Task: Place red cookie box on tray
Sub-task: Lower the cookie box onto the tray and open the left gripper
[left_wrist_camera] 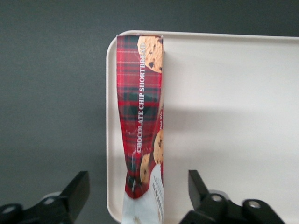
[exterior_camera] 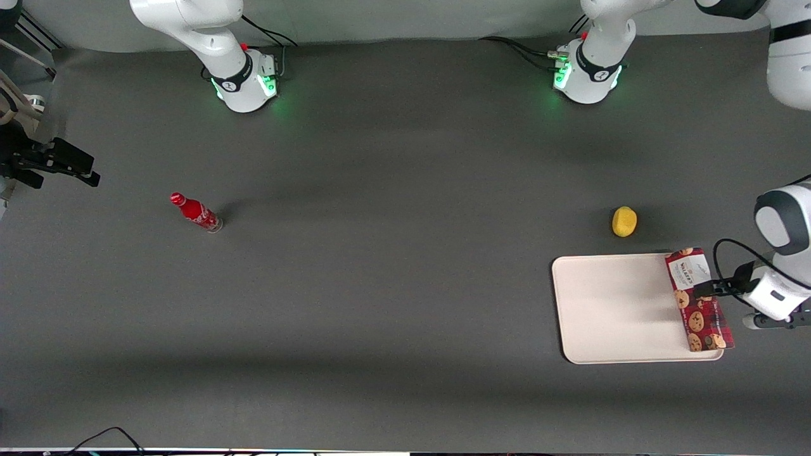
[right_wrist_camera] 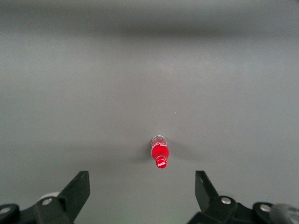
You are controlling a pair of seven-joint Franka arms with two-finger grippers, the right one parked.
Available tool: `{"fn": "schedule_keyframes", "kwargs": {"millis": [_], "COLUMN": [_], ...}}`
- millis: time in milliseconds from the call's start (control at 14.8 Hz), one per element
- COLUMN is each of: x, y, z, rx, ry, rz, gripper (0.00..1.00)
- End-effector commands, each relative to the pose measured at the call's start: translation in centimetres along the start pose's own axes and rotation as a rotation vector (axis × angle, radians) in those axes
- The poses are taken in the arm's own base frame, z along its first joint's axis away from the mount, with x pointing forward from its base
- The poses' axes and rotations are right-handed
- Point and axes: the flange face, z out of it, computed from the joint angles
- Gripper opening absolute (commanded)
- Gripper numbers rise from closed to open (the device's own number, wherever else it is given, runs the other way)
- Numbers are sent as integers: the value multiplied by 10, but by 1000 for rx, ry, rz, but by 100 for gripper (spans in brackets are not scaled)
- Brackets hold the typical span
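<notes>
The red cookie box point(exterior_camera: 699, 299) stands on its long edge on the tray point(exterior_camera: 614, 310), along the tray's rim at my end of the table. My gripper point(left_wrist_camera: 138, 193) straddles its white-label end, fingers point(left_wrist_camera: 77, 191) spread wide, touching nothing. Most of the tray's floor lies bare beside the box. A yellow lemon point(exterior_camera: 624, 221) sits near the tray, farther from the front camera.

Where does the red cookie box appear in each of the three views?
Front view: box lies along the tray's edge, at the working arm's end, open gripper over it.
Left wrist view: box on the tray's rim, between the fingers.
Right wrist view: not in it.
Shared landmark: the tray.
</notes>
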Motion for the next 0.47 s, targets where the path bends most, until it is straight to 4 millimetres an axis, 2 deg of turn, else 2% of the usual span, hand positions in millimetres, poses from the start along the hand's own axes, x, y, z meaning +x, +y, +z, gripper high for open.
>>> {"fn": "schedule_keyframes", "kwargs": {"millis": [0,136,407], "x": [-23,-42,-93], "y": [17,44,108], "z": [-75,-115,-220], "rx": [-17,-26,-4], "ry": [-14,-16,-53], "rz": [-6,25,18], "gripper": [100,100,100]}}
